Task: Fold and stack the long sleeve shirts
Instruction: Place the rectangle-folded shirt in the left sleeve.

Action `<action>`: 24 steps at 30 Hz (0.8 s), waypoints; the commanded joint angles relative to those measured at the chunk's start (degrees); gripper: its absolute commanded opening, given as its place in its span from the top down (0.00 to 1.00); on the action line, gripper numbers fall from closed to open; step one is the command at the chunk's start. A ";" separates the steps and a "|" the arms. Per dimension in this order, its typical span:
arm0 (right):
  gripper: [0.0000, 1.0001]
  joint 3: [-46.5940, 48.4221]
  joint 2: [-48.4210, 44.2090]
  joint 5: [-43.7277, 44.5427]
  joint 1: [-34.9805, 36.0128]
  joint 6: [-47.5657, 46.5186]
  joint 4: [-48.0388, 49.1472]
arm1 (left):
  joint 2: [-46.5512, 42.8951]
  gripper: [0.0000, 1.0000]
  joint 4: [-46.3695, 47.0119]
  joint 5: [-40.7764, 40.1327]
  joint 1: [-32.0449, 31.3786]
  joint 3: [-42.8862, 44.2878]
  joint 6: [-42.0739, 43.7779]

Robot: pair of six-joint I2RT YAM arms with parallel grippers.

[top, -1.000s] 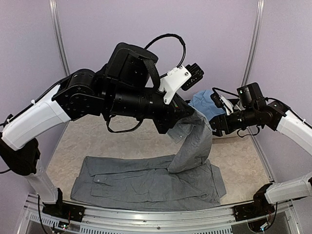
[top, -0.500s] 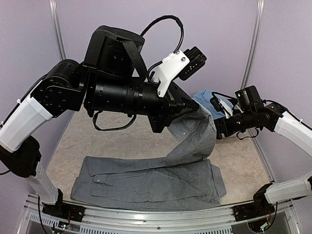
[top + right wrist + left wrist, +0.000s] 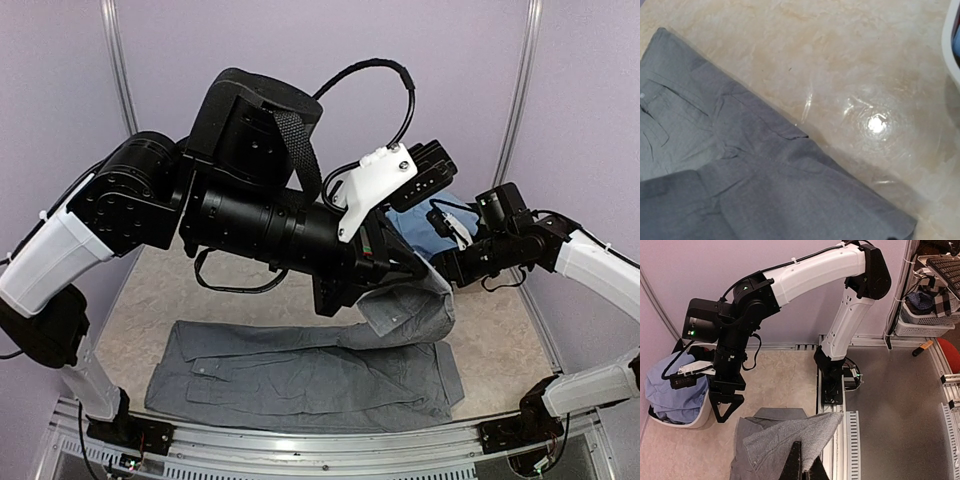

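Lying lengthwise left-to-right, grey shirt (image 3: pixel 300 380), sleeve lifted, pinched in left tool (image 3: pixel 801 464), right tool (image 3: pixel 724 414), opening unclear.

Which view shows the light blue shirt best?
Left wrist view: the light blue shirt lies plainly heaped in the white basin. Top view shows only a patch behind the left arm; right wrist, barely a blue sliver.

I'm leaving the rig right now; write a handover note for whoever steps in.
Left gripper: shut on a raised edge of the grey shirt, held above its right end.
Right gripper: holds nothing, hovering by the white basin; jaws unclear.
The rest of the grey shirt lies flat on the table, fold in progress. Blue shirt sits crumpled in the basin.
Left to do: finish folding grey, fold blue, stack both.
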 commanded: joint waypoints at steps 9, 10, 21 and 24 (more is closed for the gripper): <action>0.31 -1.79 1.29 -1.47 -0.93 -1.30 1.16 | -2.26 1.00 -2.28 8.78 -1.56 2.36 -0.90; 0.31 -2.11 1.62 -1.80 -0.88 -1.40 1.27 | -2.10 1.00 -2.53 9.16 -1.56 2.09 -1.09; 0.33 -7.71 4.10 -7.21 -0.86 0.72 6.90 | 3.10 0.99 -1.29 14.77 -0.60 -1.96 -1.62; 0.34 -9.08 4.65 -7.90 -0.80 1.17 8.23 | 3.99 0.97 0.13 17.82 1.72 -2.92 -3.26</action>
